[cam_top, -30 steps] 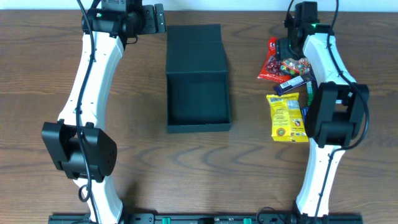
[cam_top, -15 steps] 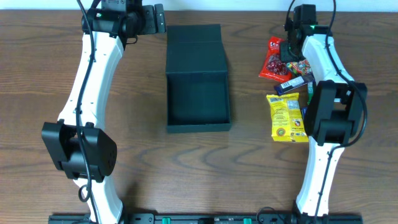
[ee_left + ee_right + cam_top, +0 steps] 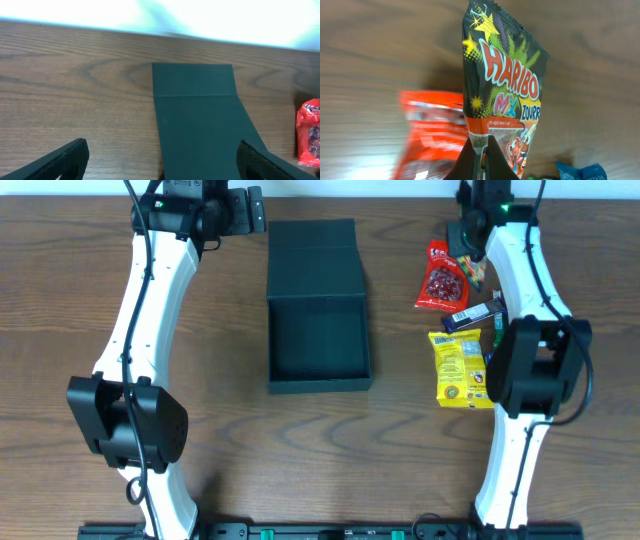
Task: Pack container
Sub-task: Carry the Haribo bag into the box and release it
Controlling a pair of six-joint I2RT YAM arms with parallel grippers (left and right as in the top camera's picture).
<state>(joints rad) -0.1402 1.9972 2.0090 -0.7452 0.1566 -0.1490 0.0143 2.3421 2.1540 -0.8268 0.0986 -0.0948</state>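
Note:
The container (image 3: pixel 318 340), a dark teal box, stands open at mid-table with its lid flap (image 3: pixel 312 245) laid back toward the far edge; its inside is bare. In the right wrist view my right gripper (image 3: pixel 481 150) is shut on the lower edge of a black Haribo packet (image 3: pixel 505 85), which hangs above the wood. Overhead, that gripper (image 3: pixel 470 235) is at the far right, beyond the snack pile. My left gripper (image 3: pixel 258 210) stands open at the far left of the lid. Its fingers (image 3: pixel 65 160) frame the lid (image 3: pixel 195 115) without touching it.
A red packet (image 3: pixel 440 280) lies right of the container, also under the held packet (image 3: pixel 432 130). A dark blue bar (image 3: pixel 472 315) and a yellow packet (image 3: pixel 460 368) lie nearer the front. A blue wrapper corner (image 3: pixel 580 172) shows low in the right wrist view.
My right gripper has closed on the Haribo packet and pulled it off the pile toward the far edge. The left arm has not moved.

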